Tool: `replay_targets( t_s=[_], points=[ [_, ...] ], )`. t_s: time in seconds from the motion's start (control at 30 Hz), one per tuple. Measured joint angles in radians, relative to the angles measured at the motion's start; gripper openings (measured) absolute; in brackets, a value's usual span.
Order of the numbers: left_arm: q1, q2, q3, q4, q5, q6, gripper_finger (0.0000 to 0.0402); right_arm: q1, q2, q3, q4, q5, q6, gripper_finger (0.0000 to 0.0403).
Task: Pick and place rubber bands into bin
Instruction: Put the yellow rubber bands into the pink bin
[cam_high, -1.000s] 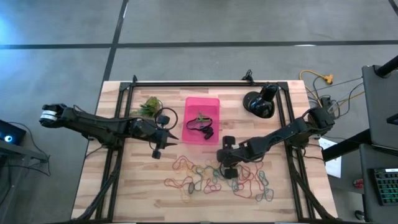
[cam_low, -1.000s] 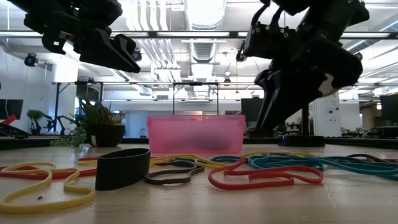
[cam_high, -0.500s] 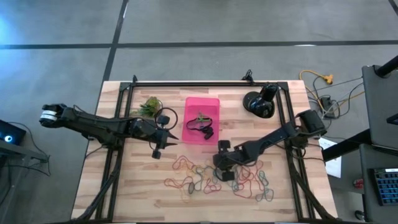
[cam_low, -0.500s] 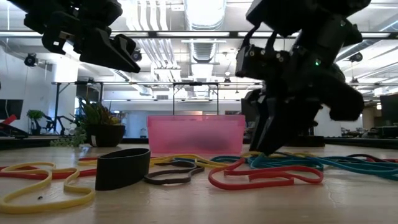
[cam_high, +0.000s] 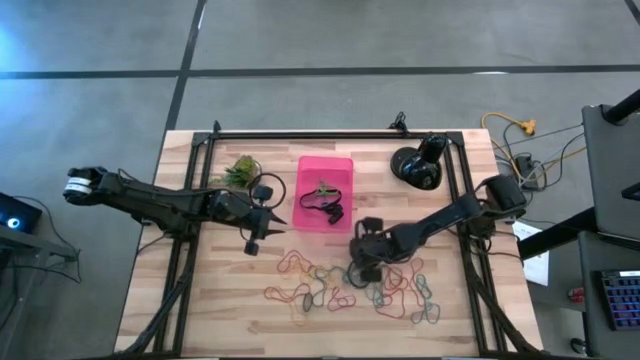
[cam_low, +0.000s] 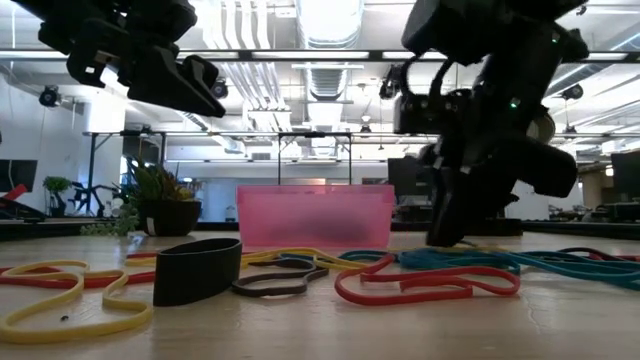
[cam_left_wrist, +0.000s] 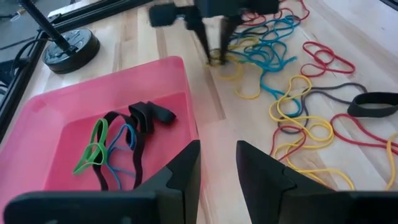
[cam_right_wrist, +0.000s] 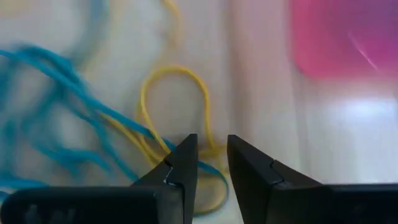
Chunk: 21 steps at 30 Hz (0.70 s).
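- I have the right gripper (cam_high: 362, 262) down at the table, at the edge of the pile nearest the bin, just off the bin's near corner.
- Its fingers (cam_right_wrist: 180, 163) stand a narrow gap apart, astride a yellow band (cam_right_wrist: 177, 112) and a blue one; I cannot tell whether they pinch it.
- The rubber bands (cam_high: 345, 288) lie tangled on the wooden table (cam_high: 200, 310) in front of the bin: red, yellow, blue, grey, plus one wide black band (cam_low: 197, 270) nearest the low camera.
- The bin (cam_high: 312, 168) sits mid-table, and I see a few bands already inside (cam_left_wrist: 121, 146): green, blue, black.
- The left gripper (cam_high: 262, 230) hovers above the table just beside the bin, its fingers (cam_left_wrist: 180, 171) slightly parted with nothing between them.
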<state>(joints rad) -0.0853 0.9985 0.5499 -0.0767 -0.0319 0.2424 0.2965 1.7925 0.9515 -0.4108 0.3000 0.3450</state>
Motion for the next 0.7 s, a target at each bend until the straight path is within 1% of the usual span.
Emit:
replay_targets(
  t_s=[0.13, 0.23, 0.53, 0.7],
  points=[
    [0.000, 0.000, 0.000, -0.001, 0.000, 0.000, 0.0086, -0.002, -0.017, -0.004, -0.122, 0.064, 0.093, 0.0071],
    [0.000, 0.000, 0.000, -0.001, 0.000, 0.000, 0.0086, -0.004, -0.038, -0.007, -0.152, 0.091, 0.122, 0.0067],
    [0.000, 0.000, 0.000, -0.001, 0.000, 0.000, 0.0086, 0.005, -0.135, -0.004, -0.099, 0.096, 0.092, 0.0069],
    [-0.001, 0.000, 0.000, -0.001, -0.002, -0.001, 0.0086, 0.001, -0.138, -0.019, -0.055, 0.097, 0.049, 0.0069]
  ],
)
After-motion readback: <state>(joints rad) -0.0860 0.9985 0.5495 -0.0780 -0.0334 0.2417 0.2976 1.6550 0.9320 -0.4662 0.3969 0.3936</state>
